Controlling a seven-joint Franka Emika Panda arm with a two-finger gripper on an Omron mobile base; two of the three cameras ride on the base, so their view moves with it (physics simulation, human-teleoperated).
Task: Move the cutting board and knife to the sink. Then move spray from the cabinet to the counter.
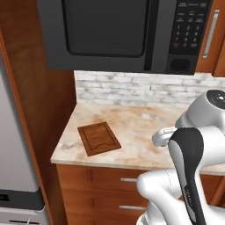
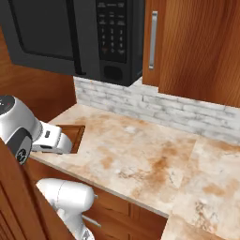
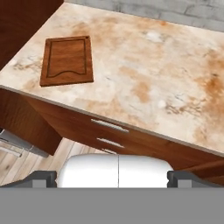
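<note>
I see the cutting board [image 1: 99, 138] lying flat on the counter [image 1: 145, 127], near its left end and close to the front edge, below the microwave [image 1: 123, 35]. In the right base view only a corner of the cutting board peeks out from behind my arm. My claw [image 3: 112, 177] hangs in front of the counter, off the cutting board's right side and well apart from it, fingers spread wide and pinching nothing. The brick backsplash [image 1: 145, 90] runs behind the cutting board, and drawers [image 3: 109, 131] sit under the counter edge, I think three.
</note>
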